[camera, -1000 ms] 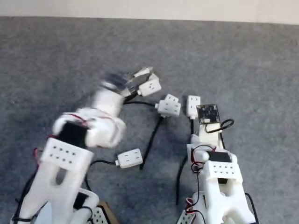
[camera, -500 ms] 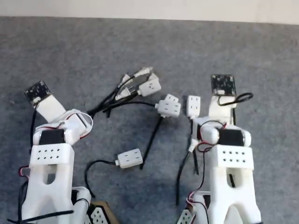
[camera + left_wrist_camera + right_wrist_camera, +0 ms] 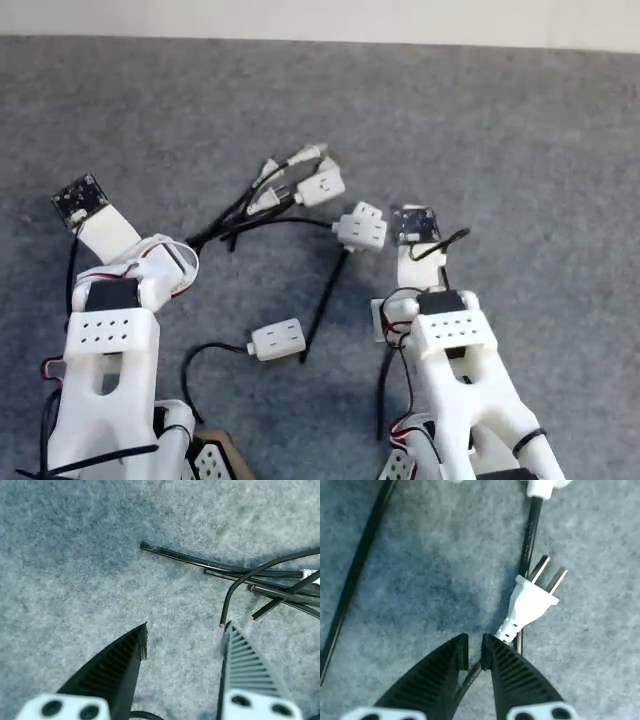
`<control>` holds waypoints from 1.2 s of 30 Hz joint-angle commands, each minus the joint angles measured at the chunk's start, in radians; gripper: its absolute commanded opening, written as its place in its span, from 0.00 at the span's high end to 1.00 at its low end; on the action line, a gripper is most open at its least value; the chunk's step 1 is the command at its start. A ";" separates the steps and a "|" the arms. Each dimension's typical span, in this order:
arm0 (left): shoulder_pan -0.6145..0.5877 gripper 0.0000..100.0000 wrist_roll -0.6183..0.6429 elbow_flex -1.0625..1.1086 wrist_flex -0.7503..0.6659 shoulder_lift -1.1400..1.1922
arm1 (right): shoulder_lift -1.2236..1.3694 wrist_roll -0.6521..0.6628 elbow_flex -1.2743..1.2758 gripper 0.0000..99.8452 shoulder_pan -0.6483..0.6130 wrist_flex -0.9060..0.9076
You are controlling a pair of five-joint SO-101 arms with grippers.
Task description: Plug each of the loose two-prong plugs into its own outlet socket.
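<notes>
Right arm shifted slightly inward | right gripper fingers nearly together, pinching cord just behind plug lying on carpet, prongs pointing away from fingers | left gripper fingers apart, well off.

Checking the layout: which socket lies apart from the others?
The near socket, alone low in the high view; the far socket and middle socket sit close together farther out.

We look steeply down from a fixed high camera onto the grey surface. Our wrist cameras sit close above it, facing down; all three views share the black cords.
</notes>
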 commanded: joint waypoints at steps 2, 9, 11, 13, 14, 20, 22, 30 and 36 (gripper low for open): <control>-0.002 0.75 0.009 -0.004 -0.015 -0.016 | -0.001 -0.009 0.001 0.94 0.015 -0.016; -0.002 0.75 0.009 -0.004 -0.018 -0.016 | -0.012 -0.009 0.001 0.94 0.131 -0.015; -0.002 0.75 0.009 -0.004 -0.018 -0.016 | -0.012 -0.011 -0.004 0.94 0.131 -0.015; -0.002 0.75 0.009 -0.004 -0.015 -0.016 | -0.012 -0.011 -0.005 0.94 0.131 -0.015; -0.001 0.75 0.009 -0.004 -0.015 -0.016 | -0.007 -0.011 -0.005 0.94 0.131 -0.015; 0.002 0.75 0.009 -0.004 -0.015 -0.016 | -0.001 -0.011 -0.005 0.94 0.130 -0.016; 0.002 0.75 0.009 -0.004 -0.015 -0.016 | -0.001 -0.011 -0.005 0.92 0.125 -0.019; 0.004 0.75 0.009 0.008 -0.018 -0.016 | -0.001 -0.084 -0.007 0.84 0.084 -0.051; 0.004 0.75 0.009 0.010 -0.018 -0.016 | 0.001 -0.087 0.004 0.84 0.050 -0.111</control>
